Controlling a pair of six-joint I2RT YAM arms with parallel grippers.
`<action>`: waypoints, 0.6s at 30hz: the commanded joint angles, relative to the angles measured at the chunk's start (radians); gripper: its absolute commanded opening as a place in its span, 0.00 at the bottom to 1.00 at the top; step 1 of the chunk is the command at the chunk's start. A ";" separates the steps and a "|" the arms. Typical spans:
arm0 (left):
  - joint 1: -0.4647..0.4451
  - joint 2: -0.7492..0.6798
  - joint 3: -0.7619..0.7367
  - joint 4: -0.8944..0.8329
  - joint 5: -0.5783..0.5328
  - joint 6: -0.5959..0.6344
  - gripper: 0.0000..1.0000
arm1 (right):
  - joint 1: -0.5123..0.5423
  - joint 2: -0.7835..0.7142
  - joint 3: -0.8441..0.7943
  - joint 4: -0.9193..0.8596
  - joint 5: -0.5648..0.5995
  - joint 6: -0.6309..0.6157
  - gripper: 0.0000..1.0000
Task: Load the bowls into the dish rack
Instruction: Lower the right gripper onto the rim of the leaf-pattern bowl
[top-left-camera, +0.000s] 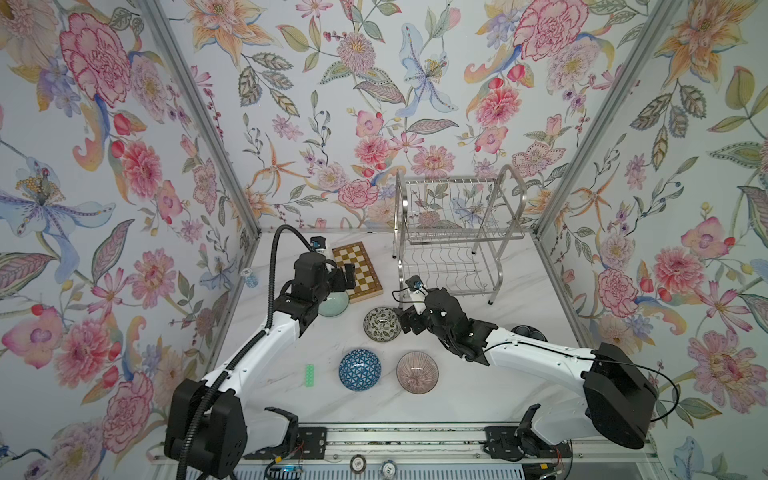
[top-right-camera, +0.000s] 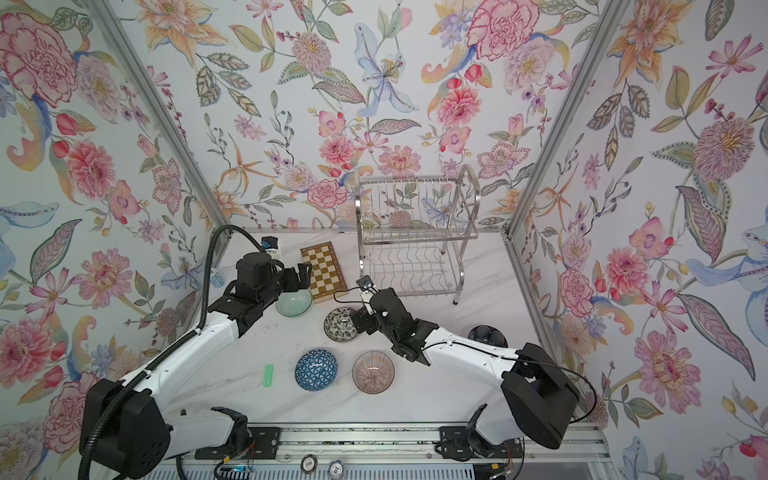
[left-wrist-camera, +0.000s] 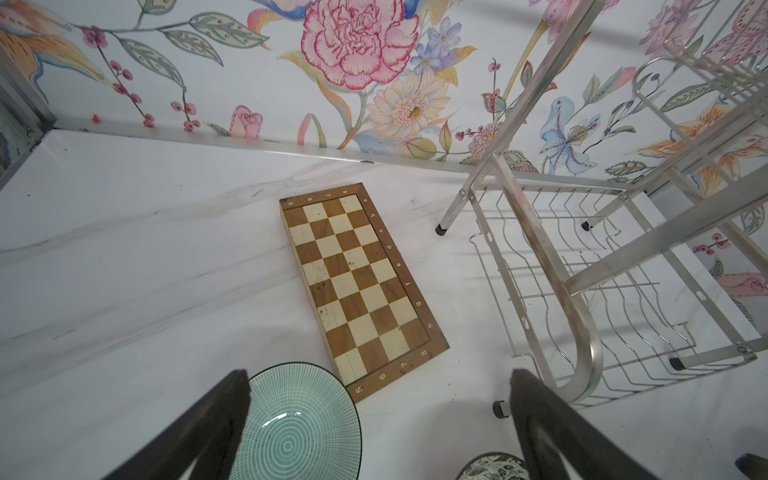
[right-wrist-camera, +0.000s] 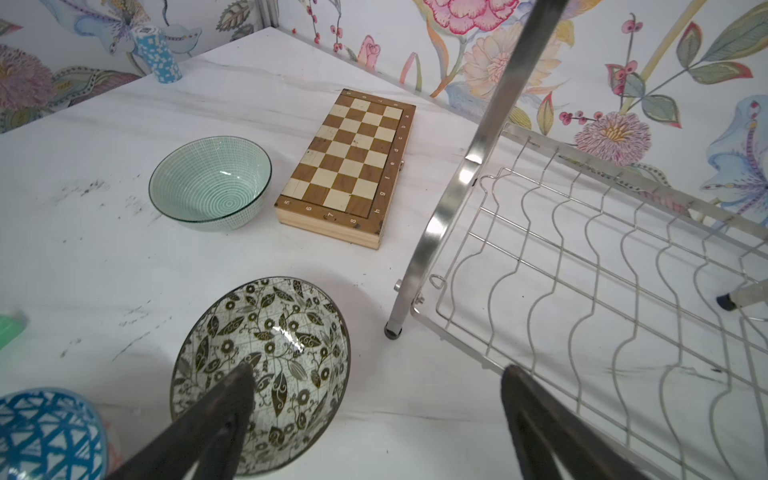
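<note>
So far loaded: nothing; both tiers of the dish rack (top-left-camera: 465, 238) bare.
Left to do: all four bowls, each upright on the table outside the rack.
Mint bowl (top-left-camera: 334, 308): sits well to the left of the rack.
Floral bowl (top-left-camera: 380, 325): sits just in front of the rack's front-left leg, nearest of the four.
Blue triangle bowl (top-left-camera: 360, 370): sits well in front of the rack and to its left.
Pink lined bowl (top-left-camera: 417, 371): sits well in front of the rack, in line with its left end.
Chessboard (top-left-camera: 357, 270): lies flat just left of the rack; no part of the job.
Left gripper (top-left-camera: 348, 277): hovers left of the rack, above the mint bowl's rim, fingers spread wide and holding nothing.
Right gripper (top-left-camera: 406, 323): reaches down close to the rack's front-left leg, fingers wide apart, one over the floral bowl's inside and one on the rack side of its rim; grips nothing, still clear above the bowl.
Likely step: probably lining up a pinch on that rim.
</note>
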 joint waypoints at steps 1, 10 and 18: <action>-0.003 0.005 0.073 -0.136 -0.005 -0.058 0.99 | 0.000 -0.039 -0.002 -0.111 -0.056 -0.096 0.94; -0.003 -0.035 0.099 -0.302 -0.004 -0.106 0.99 | -0.002 -0.068 -0.006 -0.169 -0.251 -0.237 0.88; -0.002 -0.048 0.061 -0.399 -0.016 -0.069 0.99 | 0.014 -0.111 0.010 -0.328 -0.327 -0.334 0.83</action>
